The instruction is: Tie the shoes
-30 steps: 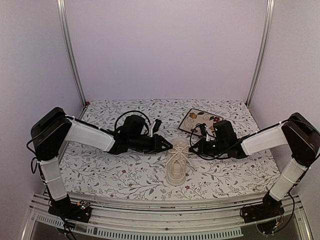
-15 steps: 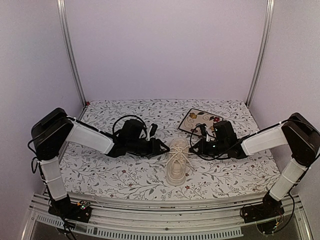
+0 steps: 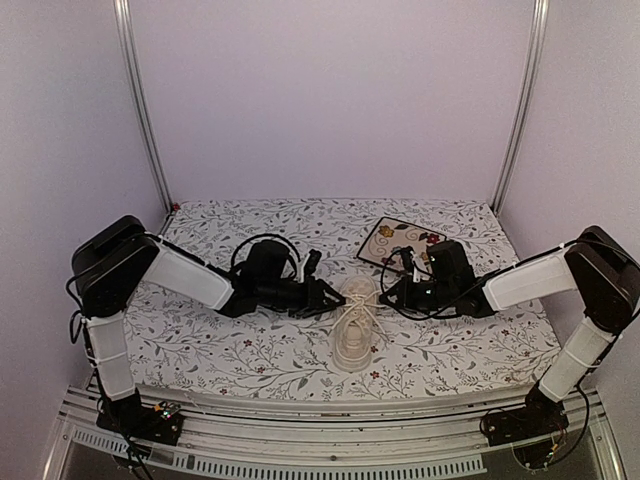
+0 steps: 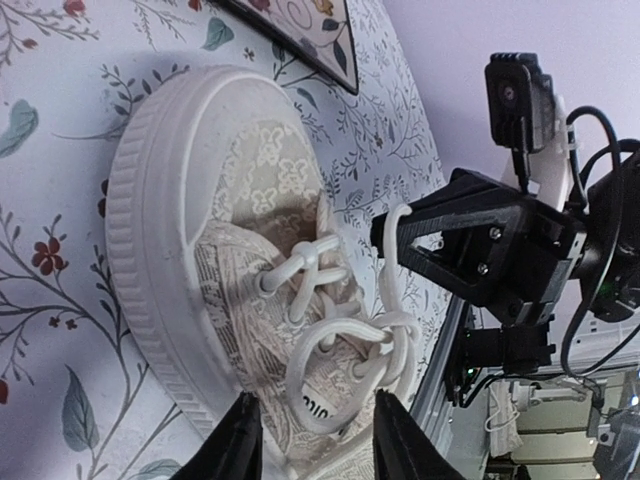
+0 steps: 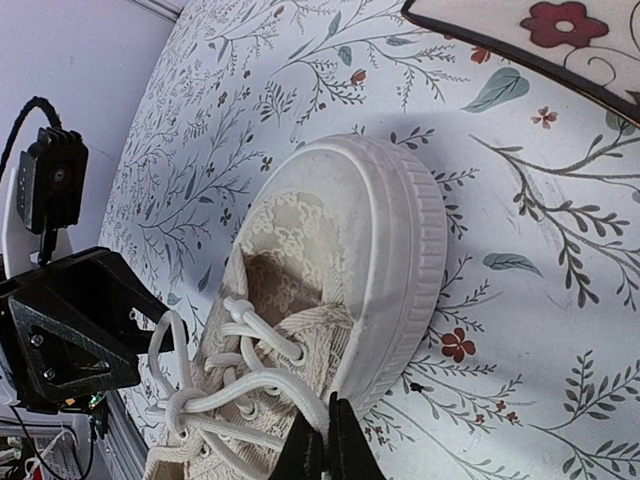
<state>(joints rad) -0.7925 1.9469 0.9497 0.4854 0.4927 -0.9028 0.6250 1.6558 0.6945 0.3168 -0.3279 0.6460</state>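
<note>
Table [image 3: 250, 350]: covered in a floral cloth, with an arm reaching in from each side to meet at the centre.

Floral tile [image 3: 392, 240]: lies flat, far and right of centre. It is not involved.

Sneaker [image 3: 354, 325]: stands on its sole at the middle of the table, between the two grippers. The toe points to the far side, just short of the tile, and the heel is toward the near edge.

Left gripper [image 3: 322, 297]: at the sneaker's left flank, low over the lacing. The jaws stand partly spread. In the left wrist view a lace loop lies just ahead of the gap and is not clamped.

Right gripper [image 3: 386, 296]: at the right flank, with the jaws pressed together. A strand appears nipped at the tips, drawn out sideways from the eyelets.

Laces [image 4: 330, 340]: crossed and bunched over the tongue, with a loose loop on each side. No finished bow is visible.

Assessment: the work appears to be at the knot-forming stage, with one side secured and the other awaiting capture. The next move calls for the left jaws to close squarely on their loop. Both arms should then draw apart evenly, and lightly enough that the sneaker does not slide or tip.
</note>
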